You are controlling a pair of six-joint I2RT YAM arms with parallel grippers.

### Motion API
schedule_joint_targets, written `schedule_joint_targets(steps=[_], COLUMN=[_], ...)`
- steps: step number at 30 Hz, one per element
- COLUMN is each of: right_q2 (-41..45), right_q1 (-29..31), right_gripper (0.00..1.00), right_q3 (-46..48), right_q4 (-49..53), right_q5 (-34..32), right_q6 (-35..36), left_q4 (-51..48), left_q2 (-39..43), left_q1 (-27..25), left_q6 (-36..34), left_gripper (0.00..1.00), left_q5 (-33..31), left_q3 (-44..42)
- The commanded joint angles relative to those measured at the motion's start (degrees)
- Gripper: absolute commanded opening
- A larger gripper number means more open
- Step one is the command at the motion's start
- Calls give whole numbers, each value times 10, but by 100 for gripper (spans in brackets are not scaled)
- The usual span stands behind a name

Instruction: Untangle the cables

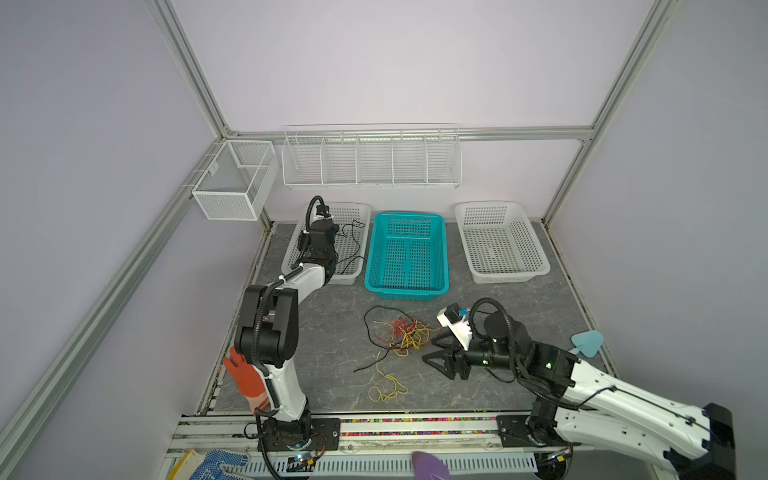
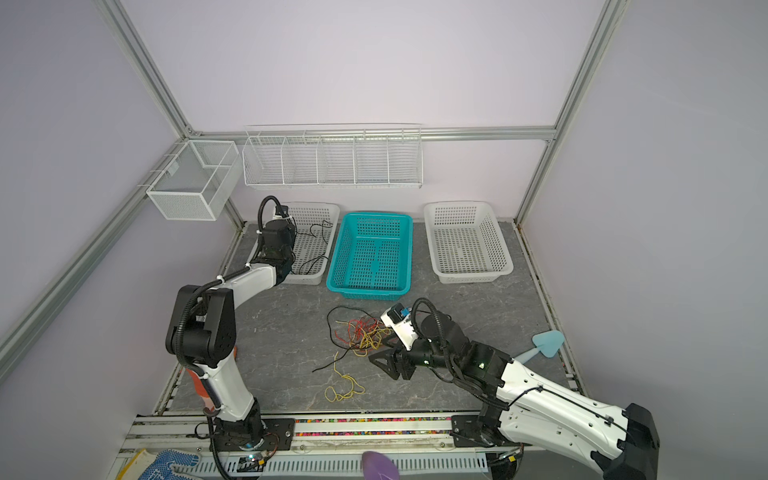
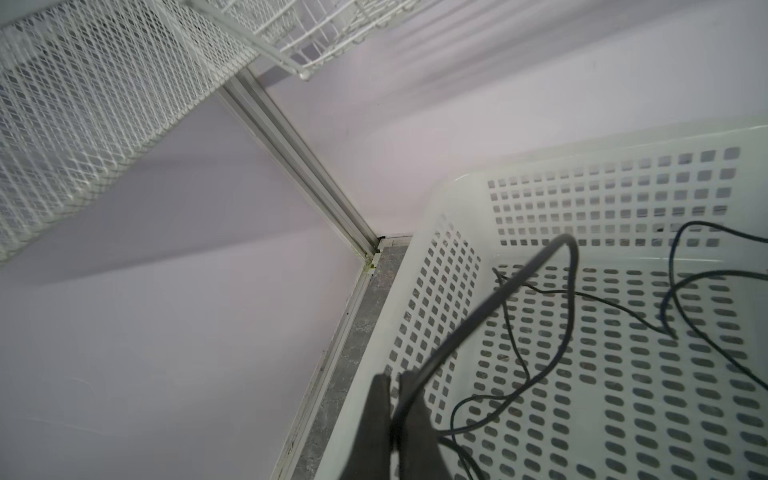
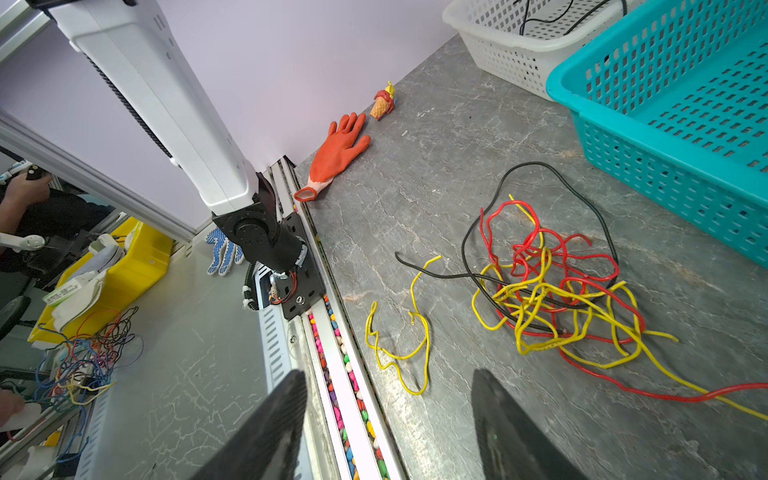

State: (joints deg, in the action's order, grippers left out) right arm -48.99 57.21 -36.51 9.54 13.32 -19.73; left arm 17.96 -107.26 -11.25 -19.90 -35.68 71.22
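While the left end effector (image 3: 395, 399) clenches a black cable (image 3: 465, 328) inside the white basket (image 3: 602, 149) at the table's far left corner, the right end effector (image 4: 387, 378) hangs released just beside the tangled cables (image 1: 405, 334), between the teal basket (image 1: 407, 293) and the front edge.

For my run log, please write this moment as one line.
left hand: shut on black cable, over left white basket | right hand: open, beside cable tangle
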Motion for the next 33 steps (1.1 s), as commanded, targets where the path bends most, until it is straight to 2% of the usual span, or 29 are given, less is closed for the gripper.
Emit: schedule_joint_targets(steps=[1,4,6,7,11,14,18,21,26,29,33], right_q2=[-12,-25,-35,-40,-62,-79,-102,-121,-131,-130,-136], right_q1=[5,5,6,6,5,5,5,6,6,8,7], right_gripper=[66,66,66,66,66,65,65,65,65,65,66], right_q3=[3,-2,-6,-7,-16,-19,-26,-38,-54,-57,-63], right_q4=[-10,-9,-6,-4,12,15,16,20,30,34,42], right_q5=[2,1,-2,-3,-18,-21,-23,-22,-34,-48,-53], right_q6=[-5,-6,-4,-4,-1,-1,-3,-1,0,-1,-10], left_q4=[-45,-83,-101,-102,-119,-144,-182,-209,-228,-274,-327], left_q2=[-19,-38,-48,-51,-62,-57,-48,-45,-26,-11,11], left_q1=[2,3,3,3,19,38,55,55,41,39,23], left_q6=[20,31,33,28,42,70,114,137,161,216,263], left_gripper=[0,8,20,23,15,17,48,65,74,77,83], left_q5=[21,33,38,37,-20,-29,3,46,50,63,46], left_q3=[30,52,63,66,104,128,145,151,155,171,183])
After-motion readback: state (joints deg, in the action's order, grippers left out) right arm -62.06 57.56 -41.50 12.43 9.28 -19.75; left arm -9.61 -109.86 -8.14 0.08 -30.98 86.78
